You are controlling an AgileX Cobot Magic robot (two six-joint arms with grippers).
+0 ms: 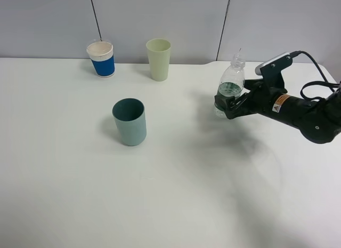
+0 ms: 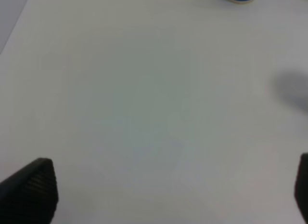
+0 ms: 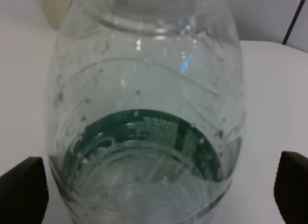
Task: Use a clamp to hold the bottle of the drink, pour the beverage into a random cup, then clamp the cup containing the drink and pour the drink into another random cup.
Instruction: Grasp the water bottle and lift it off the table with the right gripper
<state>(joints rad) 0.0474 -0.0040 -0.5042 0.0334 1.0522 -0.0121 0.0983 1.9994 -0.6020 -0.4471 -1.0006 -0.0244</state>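
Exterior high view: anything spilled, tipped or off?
Nothing stands out. The teal cup, blue-and-white cup and pale green cup stand upright and apart. The bottle stands upright inside the right gripper. No liquid shows on the table.

Pale green tapered cup (image 1: 158,58) upright on white table (image 1: 160,205), near grey panelled wall (image 1: 160,16) behind
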